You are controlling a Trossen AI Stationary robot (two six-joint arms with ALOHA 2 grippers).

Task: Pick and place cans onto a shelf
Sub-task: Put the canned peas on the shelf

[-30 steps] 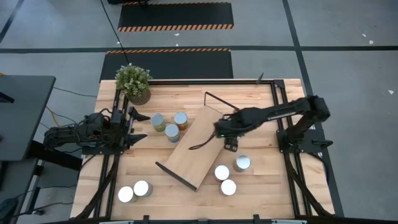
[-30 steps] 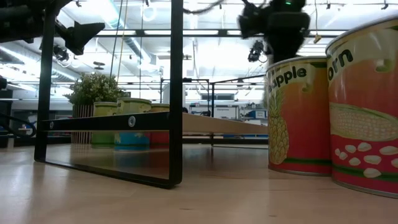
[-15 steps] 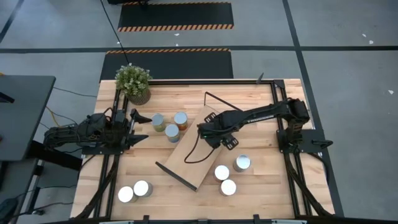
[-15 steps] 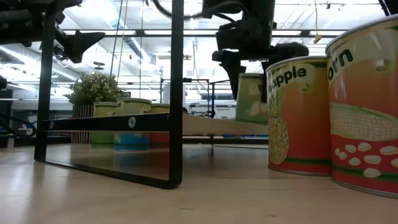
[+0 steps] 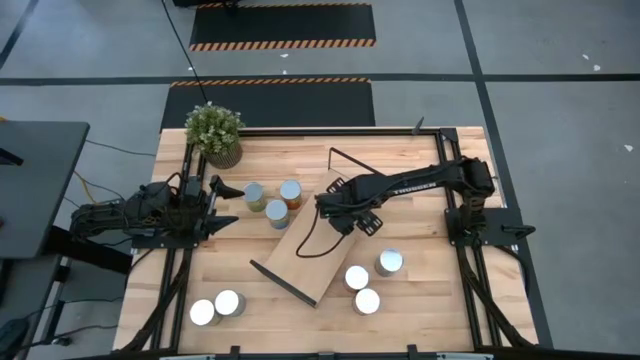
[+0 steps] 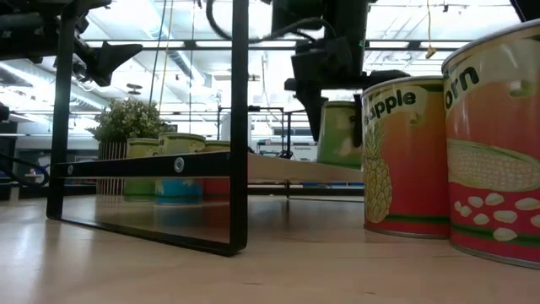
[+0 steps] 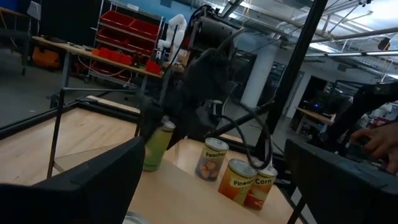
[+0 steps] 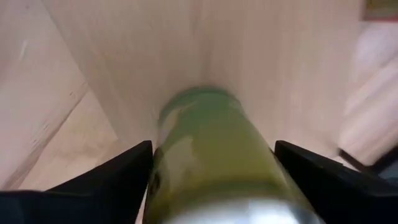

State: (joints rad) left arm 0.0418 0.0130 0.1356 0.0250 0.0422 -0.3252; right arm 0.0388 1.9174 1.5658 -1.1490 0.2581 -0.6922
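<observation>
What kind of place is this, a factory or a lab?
Most likely a robotics lab or workshop. Two arms are bolted to a wooden table, hazard-striped mats lie on the grey floor, and red storage bins stand on racks beyond the table.

The shelf [image 5: 318,238] lies slantwise across the middle of the table [image 5: 420,300]. The right arm reaches over the shelf's far end, its gripper [image 5: 324,208] above the board. The left gripper [image 5: 222,205] waits at the table's left side, fingers spread. Three cans [image 5: 274,203] stand just left of the shelf, three more [image 5: 368,280] to its right, and two [image 5: 216,307] near the front left corner. A plant [image 5: 216,133] sits at the far left corner.
</observation>
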